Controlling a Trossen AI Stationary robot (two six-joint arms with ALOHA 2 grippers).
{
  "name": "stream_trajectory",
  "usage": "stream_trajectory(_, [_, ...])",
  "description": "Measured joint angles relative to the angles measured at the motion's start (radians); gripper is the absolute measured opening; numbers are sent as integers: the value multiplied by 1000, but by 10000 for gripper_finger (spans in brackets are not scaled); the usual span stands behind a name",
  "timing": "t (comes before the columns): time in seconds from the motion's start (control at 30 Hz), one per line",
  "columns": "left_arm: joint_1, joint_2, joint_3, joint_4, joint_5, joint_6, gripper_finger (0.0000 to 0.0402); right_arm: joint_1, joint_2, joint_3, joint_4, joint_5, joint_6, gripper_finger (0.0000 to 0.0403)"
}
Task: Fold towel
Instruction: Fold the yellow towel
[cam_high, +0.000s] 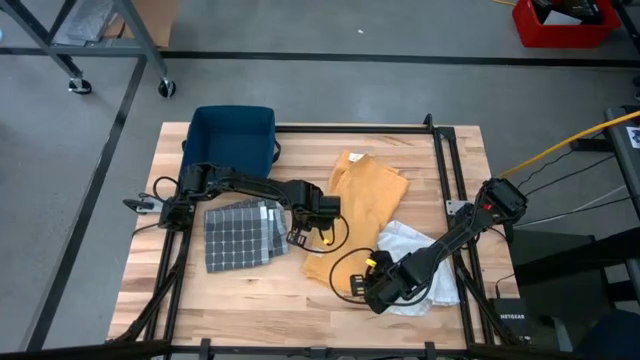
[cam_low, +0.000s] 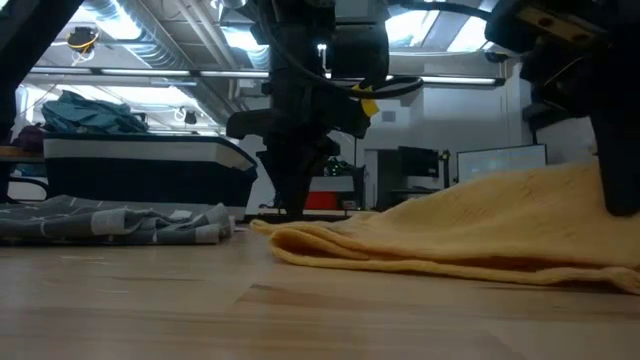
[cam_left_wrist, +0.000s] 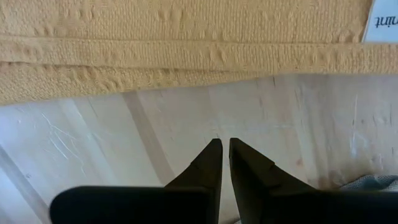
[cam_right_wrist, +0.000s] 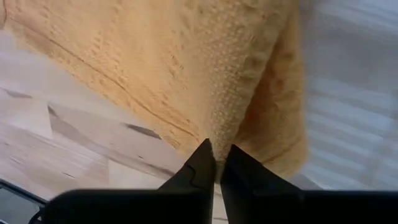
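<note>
Folding needs an even lift: right end effector (cam_right_wrist: 216, 163) pinches the yellow towel (cam_high: 365, 195) at its corner, while left end effector (cam_left_wrist: 222, 155) sits nearly closed, empty, beside its edge. Re-grip that edge first.

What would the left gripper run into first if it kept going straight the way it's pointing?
Probably the table top: past the left gripper, shut and empty, lies bare table.
</note>
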Motion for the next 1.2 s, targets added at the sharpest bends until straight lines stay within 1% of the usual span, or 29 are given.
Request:
stream_trajectory(0.2, [0,0,0,1,0,12,24,-7,29,0,44,4,-59,39])
stream_trajectory(0.43, [0,0,0,0,0,-21,30,-7,38,0,69,-15,-97,42])
stream_trajectory(0.5, [1,0,0,-12,0,18,31,-8,38,0,90,-26,-130,42])
stream_trajectory(0.63, [2,0,0,-6,0,162,31,-16,38,-1,100,-69,-159,50])
stream_trajectory(0.73, [2,0,0,59,0,221,31,-27,38,-1,100,-122,-186,77])
stream_trajectory(0.8, [2,0,0,104,-1,249,31,-36,38,-1,101,-158,-209,105])
stream_trajectory(0.87, [2,0,0,137,-15,273,31,-42,38,-1,100,-170,-216,137])
stream_trajectory(0.9, [2,0,0,149,-35,284,31,-47,38,-1,100,-171,-218,153])
stream_trajectory(0.97, [2,1,0,180,-113,301,31,-55,38,-1,100,-170,-231,184])
stream_trajectory(1.0, [5,1,0,192,-157,297,31,-62,38,-1,100,-171,-233,197])
stream_trajectory(1.07, [17,1,0,235,-214,265,31,-69,38,-1,104,-174,-232,217])
stream_trajectory(1.2, [73,1,0,388,-209,170,23,-76,38,-1,153,-177,-234,231])
